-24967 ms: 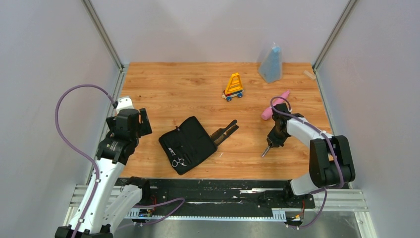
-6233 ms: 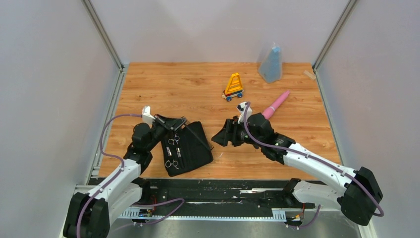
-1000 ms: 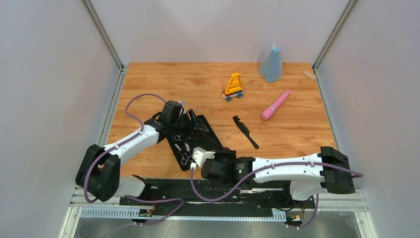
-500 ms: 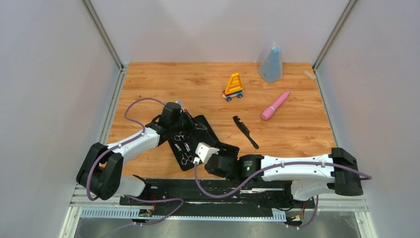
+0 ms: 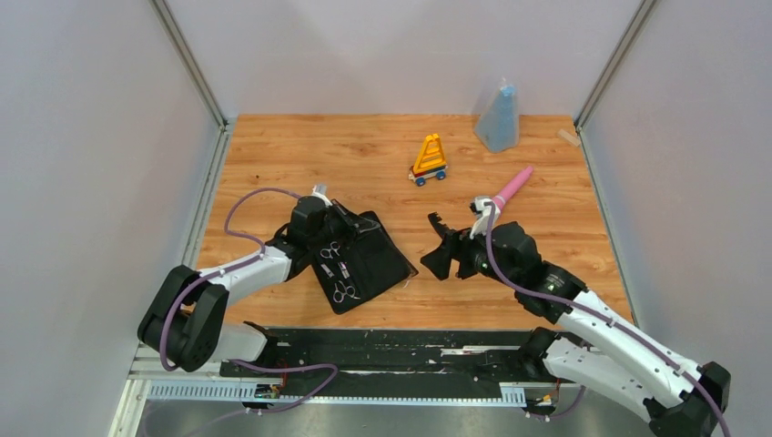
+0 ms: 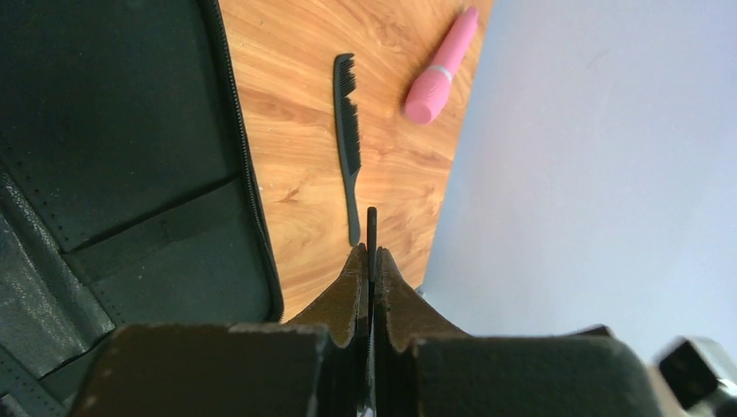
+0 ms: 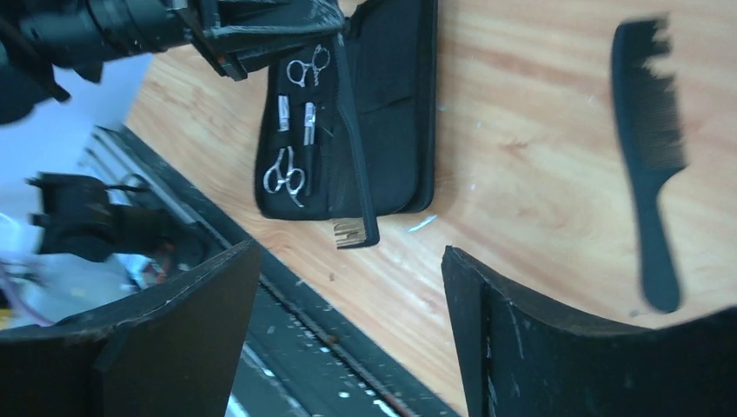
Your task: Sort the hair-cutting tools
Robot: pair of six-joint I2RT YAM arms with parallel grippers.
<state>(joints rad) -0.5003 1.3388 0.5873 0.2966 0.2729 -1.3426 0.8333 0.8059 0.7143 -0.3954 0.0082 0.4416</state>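
An open black case (image 5: 369, 259) lies left of centre, with two silver scissors (image 5: 330, 248) (image 5: 343, 292) strapped inside; the right wrist view shows them too (image 7: 308, 65) (image 7: 285, 174). My left gripper (image 5: 335, 218) sits at the case's far edge. It is shut on a thin flat black comb (image 6: 372, 228), seen edge-on. That comb (image 7: 352, 156) runs along the case (image 7: 391, 104). My right gripper (image 5: 437, 257) hangs open and empty over the handled black comb (image 5: 434, 218), which it mostly hides from above. The handled comb lies on the wood (image 7: 652, 165) (image 6: 348, 130).
A pink wand (image 5: 508, 191) lies right of the handled comb, and the left wrist view shows it too (image 6: 441, 65). A yellow-orange wheeled toy (image 5: 430, 159) and a blue bag (image 5: 499, 116) stand at the back. Grey walls close three sides, and a black rail (image 5: 410, 350) runs along the near edge.
My right gripper left the case's near corner, swung right over the handled comb and opened. The left gripper closed at the case's far edge. The case shifted slightly.
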